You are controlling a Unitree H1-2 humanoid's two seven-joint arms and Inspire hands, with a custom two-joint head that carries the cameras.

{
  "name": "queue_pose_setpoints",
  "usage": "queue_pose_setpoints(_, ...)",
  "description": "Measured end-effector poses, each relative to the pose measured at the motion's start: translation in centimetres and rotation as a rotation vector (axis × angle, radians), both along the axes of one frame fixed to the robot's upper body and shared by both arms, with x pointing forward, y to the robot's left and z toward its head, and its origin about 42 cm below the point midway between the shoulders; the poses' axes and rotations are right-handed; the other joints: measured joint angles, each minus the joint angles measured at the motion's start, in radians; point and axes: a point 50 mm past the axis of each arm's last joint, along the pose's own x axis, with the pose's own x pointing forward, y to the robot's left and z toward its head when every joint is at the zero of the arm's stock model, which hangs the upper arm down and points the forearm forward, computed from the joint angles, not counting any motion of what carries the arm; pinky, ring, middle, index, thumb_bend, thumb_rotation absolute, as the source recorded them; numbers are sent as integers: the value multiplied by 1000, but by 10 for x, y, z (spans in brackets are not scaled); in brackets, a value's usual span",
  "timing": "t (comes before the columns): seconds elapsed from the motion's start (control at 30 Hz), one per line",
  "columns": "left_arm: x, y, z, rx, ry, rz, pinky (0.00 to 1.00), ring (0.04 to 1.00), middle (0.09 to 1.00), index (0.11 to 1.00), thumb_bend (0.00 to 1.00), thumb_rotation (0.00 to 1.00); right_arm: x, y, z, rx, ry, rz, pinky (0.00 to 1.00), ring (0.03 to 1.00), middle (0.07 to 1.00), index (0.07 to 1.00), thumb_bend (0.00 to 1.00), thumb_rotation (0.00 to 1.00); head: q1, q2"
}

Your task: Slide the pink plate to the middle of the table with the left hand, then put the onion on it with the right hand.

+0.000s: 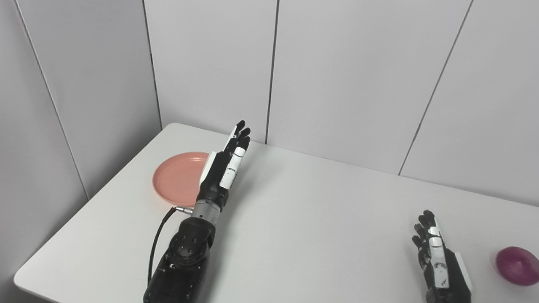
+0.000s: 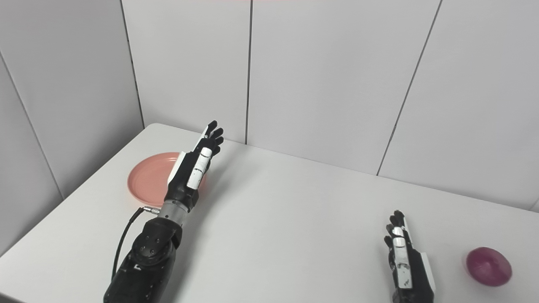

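Pale panelled walls, white tabletop [image 1: 294, 219]. Far left: pink plate [image 1: 179, 176], well off the middle, round, with no long axis. Just right of it, overlapping its near edge: left hand [image 1: 225, 166], flat, fingers extended, empty, farther than the other. Near right: right hand [image 1: 438, 256], loosely spread, empty. Beside it, further right: purple onion [image 1: 517, 266], untouched. No readable writing anywhere.

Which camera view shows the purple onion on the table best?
The right eye view: the round purple onion lies whole there, clear of the picture's edge. In the left eye view the onion touches the right edge, so slightly cut off.
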Motion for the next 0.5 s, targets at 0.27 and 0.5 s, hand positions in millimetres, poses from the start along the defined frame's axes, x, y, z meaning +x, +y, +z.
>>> queue_pose_setpoints(0.27, 0, 26, 4, 3, 8, 51, 966, 959, 964, 967, 638, 1000, -4, -2, -1, -4, 2, -2, 1000, 1000, 1000, 1000, 330, 1000, 20, -6)
queue_pose_setpoints(0.5, -2, 55, 15, 54, -2, 86, 954, 958, 965, 968, 648, 1000, -4, -2, 7, -15, -25, 3, 1000, 1000, 1000, 1000, 280, 1000, 29, -23)
